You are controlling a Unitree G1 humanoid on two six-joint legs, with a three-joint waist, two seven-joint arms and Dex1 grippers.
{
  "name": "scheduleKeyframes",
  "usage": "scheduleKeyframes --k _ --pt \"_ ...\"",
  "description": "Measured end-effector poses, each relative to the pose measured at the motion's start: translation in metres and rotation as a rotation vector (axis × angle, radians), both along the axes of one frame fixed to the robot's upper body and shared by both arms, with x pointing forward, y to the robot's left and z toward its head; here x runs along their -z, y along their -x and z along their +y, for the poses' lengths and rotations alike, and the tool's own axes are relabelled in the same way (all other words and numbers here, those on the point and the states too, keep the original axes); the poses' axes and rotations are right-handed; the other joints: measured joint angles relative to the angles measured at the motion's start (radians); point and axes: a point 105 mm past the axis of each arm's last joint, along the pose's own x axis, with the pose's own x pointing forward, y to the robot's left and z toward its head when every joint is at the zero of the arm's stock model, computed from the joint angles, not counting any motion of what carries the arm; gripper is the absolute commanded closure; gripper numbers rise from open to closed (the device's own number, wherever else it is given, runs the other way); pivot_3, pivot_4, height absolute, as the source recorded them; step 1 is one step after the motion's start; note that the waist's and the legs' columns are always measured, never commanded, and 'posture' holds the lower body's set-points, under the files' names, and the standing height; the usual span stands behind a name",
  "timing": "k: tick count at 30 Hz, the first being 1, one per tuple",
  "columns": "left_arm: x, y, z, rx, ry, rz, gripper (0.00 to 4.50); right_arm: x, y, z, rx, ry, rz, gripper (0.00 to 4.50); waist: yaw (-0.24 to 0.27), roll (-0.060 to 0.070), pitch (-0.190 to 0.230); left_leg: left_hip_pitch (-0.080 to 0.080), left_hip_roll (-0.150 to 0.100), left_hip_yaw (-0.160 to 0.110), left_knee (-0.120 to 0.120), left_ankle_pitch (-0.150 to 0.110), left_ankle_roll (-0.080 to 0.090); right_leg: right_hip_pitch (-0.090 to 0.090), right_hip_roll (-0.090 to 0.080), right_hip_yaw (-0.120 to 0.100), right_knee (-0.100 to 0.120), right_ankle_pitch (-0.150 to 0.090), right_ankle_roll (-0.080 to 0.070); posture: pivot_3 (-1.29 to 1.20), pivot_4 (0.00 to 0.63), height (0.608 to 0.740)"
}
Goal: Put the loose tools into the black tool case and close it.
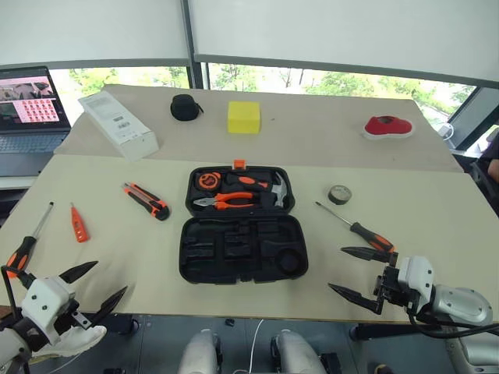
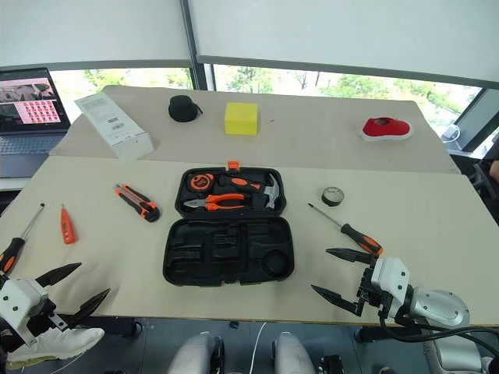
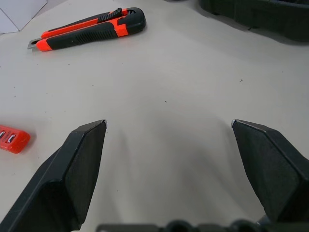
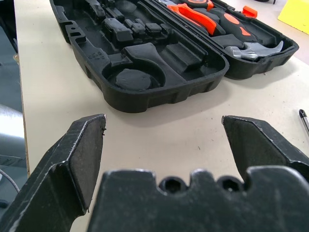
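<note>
Both grippers hang at near edge of surface, left gripper & right gripper, jaws spread wide, nothing held. Black tool case lies open mid-surface, near half's recesses bare. Utility knife left of case; tester screwdriver & one long screwdriver farther left. Tape roll & 2nd screwdriver right of case.

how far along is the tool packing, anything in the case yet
Barely started. The black tool case lies open, its near half empty; only the pliers, hammer and tape measure sit in the far half. Nothing is in hand: the left hand and right hand are open. Still loose: two screwdrivers, tester, utility knife, tape roll. Then closing.
</note>
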Motion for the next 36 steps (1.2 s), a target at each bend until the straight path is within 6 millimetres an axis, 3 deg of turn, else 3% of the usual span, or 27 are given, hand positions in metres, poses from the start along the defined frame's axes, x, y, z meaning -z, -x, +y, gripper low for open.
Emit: scheduleKeyframes --k 6,9,12,15,18,21,24,27,32,36 --pt "-0.003 -0.002 -0.001 -0.078 0.072 -0.028 0.04 -0.003 -0.006 0.005 -0.023 -0.014 0.01 0.04 -0.003 0.0 0.0 0.0 0.0 0.0 0.0 0.0 0.0 0.0 0.0 0.0 0.001 0.0 0.0 0.0 0.15 0.74" --pt "-0.002 0.004 0.017 -0.204 0.127 0.054 0.04 -0.015 -0.013 0.021 -0.054 -0.077 -0.013 0.04 -0.009 -0.001 0.0 0.001 0.001 -0.002 0.0 0.0 0.0 -0.001 0.002 0.0 0.003 -0.001 -0.001 0.0 0.15 0.74" --pt "-0.016 0.009 0.044 -0.437 0.201 -0.048 0.04 -0.035 -0.017 0.042 -0.111 -0.192 -0.091 0.04 -0.008 0.0 0.0 0.001 0.001 -0.007 0.0 0.0 0.0 -0.001 0.002 0.0 0.003 -0.001 -0.001 0.0 0.15 0.74" --pt "-0.021 0.024 0.062 -0.618 0.209 -0.089 0.04 -0.06 -0.016 0.06 -0.186 -0.287 -0.169 0.04 -0.007 -0.001 0.0 0.001 0.0 -0.008 0.0 0.0 0.0 0.0 0.0 0.0 0.003 0.0 0.0 0.0 0.15 0.74" --pt "-0.004 0.05 0.077 -0.812 0.239 -0.044 0.04 -0.076 -0.015 0.067 -0.233 -0.361 -0.165 0.04 -0.003 -0.002 -0.001 0.0 0.0 -0.008 0.001 0.0 0.0 0.0 -0.001 0.0 0.003 0.0 0.001 0.0 0.15 0.74" --pt "0.01 0.074 0.094 -0.998 0.292 -0.02 0.04 -0.08 -0.011 0.073 -0.271 -0.401 -0.15 0.04 -0.001 -0.005 -0.002 0.0 0.0 -0.009 0.001 0.0 0.0 0.0 0.0 -0.001 0.003 0.0 0.0 0.0 0.15 0.74" --pt "0.008 0.083 0.103 -1.065 0.342 -0.026 0.04 -0.08 -0.01 0.075 -0.276 -0.417 -0.149 0.04 0.002 -0.007 -0.003 0.001 0.0 -0.009 0.001 0.0 0.0 -0.001 0.0 -0.003 0.003 -0.001 -0.001 0.0 0.15 0.74" --pt "-0.006 0.067 0.102 -1.018 0.373 -0.041 0.04 -0.08 -0.01 0.075 -0.276 -0.417 -0.146 0.04 0.005 -0.007 -0.003 0.002 0.0 -0.009 0.001 -0.001 -0.002 -0.001 -0.001 -0.004 0.003 -0.002 -0.003 0.0 0.15 0.74" --pt "-0.049 0.015 0.106 -0.894 0.323 -0.038 0.04 -0.076 -0.008 0.079 -0.291 -0.419 -0.127 0.04 0.004 -0.008 -0.004 0.002 0.0 -0.01 0.001 0.0 -0.001 0.001 0.0 -0.004 0.005 -0.001 -0.002 0.0 0.15 0.74" --pt "-0.05 -0.017 0.12 -0.897 0.31 0.101 0.04 -0.076 -0.007 0.084 -0.303 -0.423 -0.13 0.04 -0.002 -0.005 -0.003 0.002 -0.001 -0.01 0.001 0.001 -0.001 -0.001 0.002 -0.004 0.007 -0.001 -0.003 0.0 0.15 0.74"
